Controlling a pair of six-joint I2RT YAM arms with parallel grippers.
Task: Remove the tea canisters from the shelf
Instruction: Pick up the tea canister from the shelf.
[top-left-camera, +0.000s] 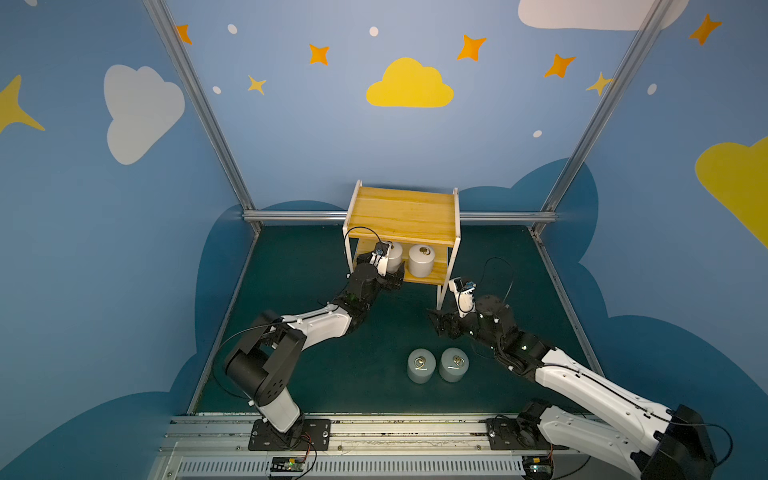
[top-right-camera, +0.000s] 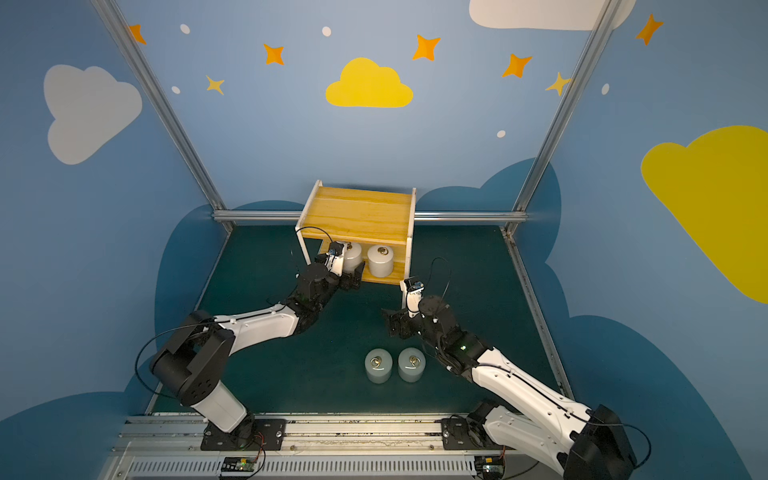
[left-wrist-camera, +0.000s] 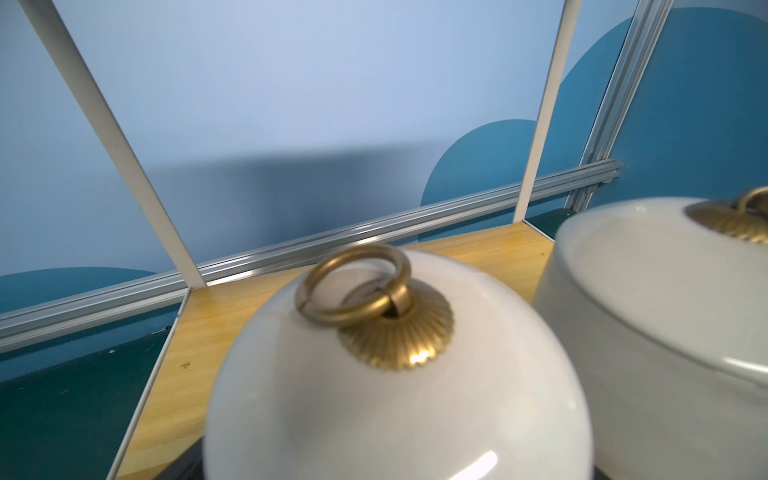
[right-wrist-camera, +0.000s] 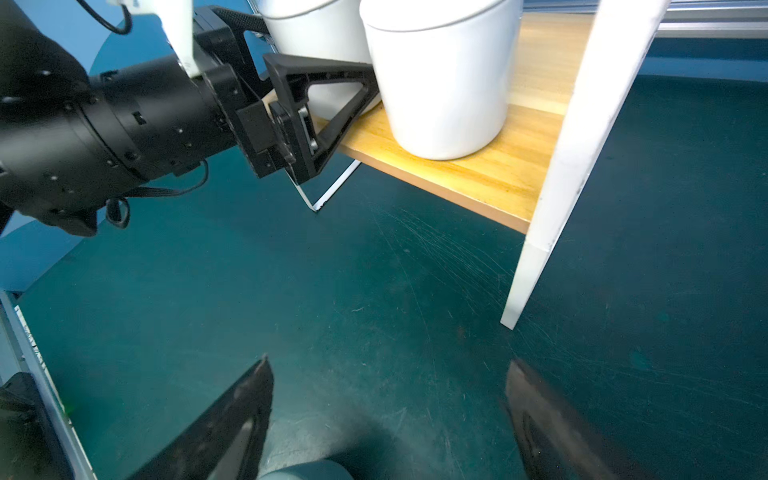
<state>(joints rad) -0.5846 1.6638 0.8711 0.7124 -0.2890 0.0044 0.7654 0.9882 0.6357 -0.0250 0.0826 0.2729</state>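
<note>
- I see the shelf (top-left-camera: 402, 216) at the back of the tabletop (top-left-camera: 332, 374), against the rear wall; its top board is bare.
- Two off-white tea canisters stand upright, side by side, on the lower board (right-wrist-camera: 490, 174).
- The left gripper (top-left-camera: 388, 266) reaches into the lower tier from the front. Its fingers (right-wrist-camera: 332, 83) are spread wide on either side of the left off-white canister (top-left-camera: 396, 252).
- In the right wrist view one finger lies along that canister's side, in the gap between it and the right off-white canister (right-wrist-camera: 444, 83). I cannot tell whether it presses on either wall.
- The left wrist view looks down on the straddled canister's lid, with its brass ring pull (left-wrist-camera: 353, 286) lying tilted on its ribbed base. The neighbouring canister is just beside it.
- Two grey-blue tea canisters, the left grey-blue canister (top-left-camera: 421, 365) and the right grey-blue canister (top-left-camera: 454, 364), are off the shelf. They stand upright on the tabletop in front, close together, with the rings on top.
- The right gripper (right-wrist-camera: 390, 365) hangs low over the tabletop, between the shelf's front right leg (right-wrist-camera: 561, 187) and the grey-blue pair. Its fingers (right-wrist-camera: 249, 407) are apart with only bare tabletop between them.
- The lid of one grey-blue canister just shows at the edge of the right wrist view.
</note>
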